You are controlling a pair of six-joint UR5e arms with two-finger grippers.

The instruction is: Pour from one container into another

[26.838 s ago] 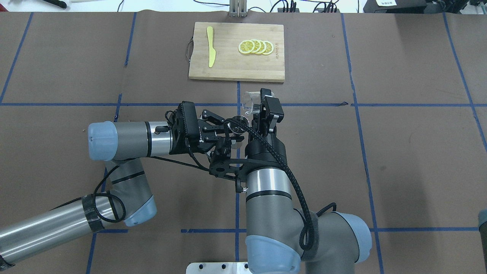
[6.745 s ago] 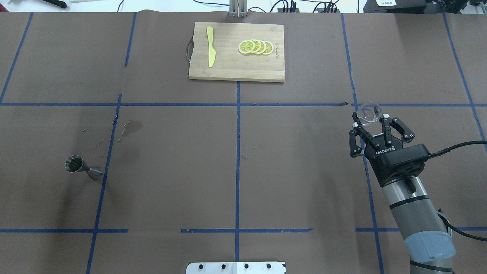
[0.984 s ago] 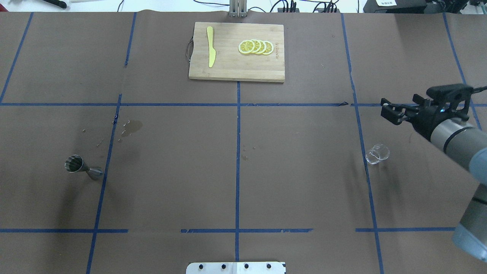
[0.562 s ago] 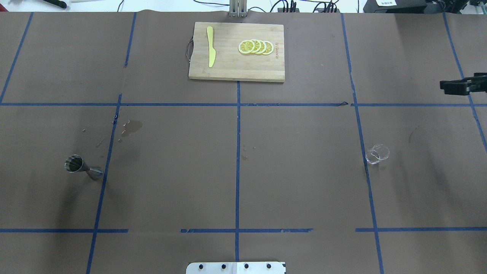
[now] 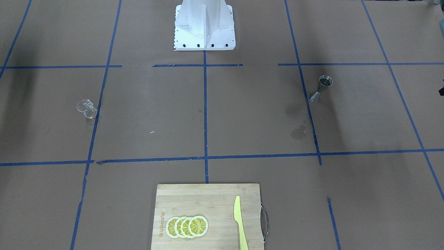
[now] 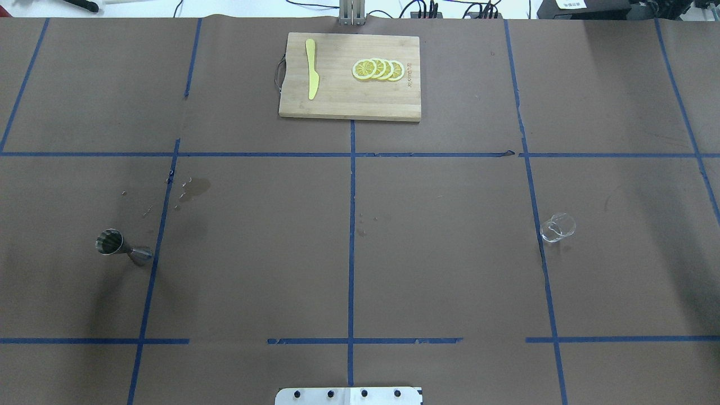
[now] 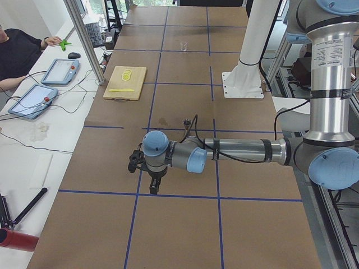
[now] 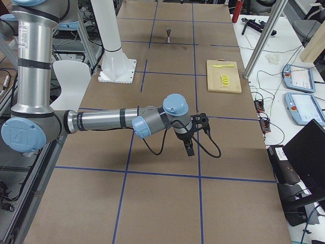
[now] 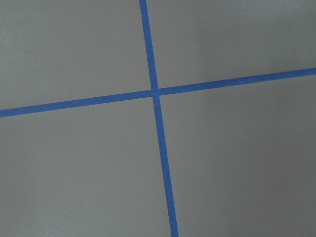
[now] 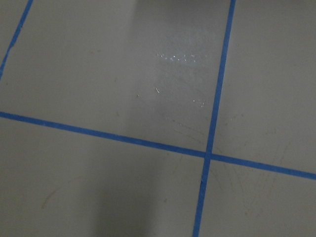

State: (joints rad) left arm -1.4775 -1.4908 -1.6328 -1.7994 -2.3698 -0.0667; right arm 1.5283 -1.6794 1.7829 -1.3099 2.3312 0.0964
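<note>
The clear cup (image 6: 557, 228) stands by itself on the table's right side, also seen in the front-facing view (image 5: 86, 108). The steel jigger (image 6: 115, 246) stands upright far to the left (image 5: 321, 89), with no gripper at it. Neither arm shows in the overhead view. My left gripper (image 7: 147, 171) appears only in the exterior left view, low over the table on the near side of the jigger (image 7: 186, 121). My right gripper (image 8: 193, 134) appears only in the exterior right view. I cannot tell whether either one is open or shut. Both wrist views show only brown paper and blue tape.
A wooden cutting board (image 6: 343, 101) with lemon slices (image 6: 377, 70) and a yellow knife (image 6: 311, 68) lies at the far middle. A wet stain (image 6: 194, 188) marks the paper near the jigger. A person's arm (image 7: 22, 53) and tablets (image 7: 59, 70) are at a side desk.
My right gripper has drawn off to the right and left the overhead view. The cup and jigger, held together at the centre long before, stay still on the table far apart.
</note>
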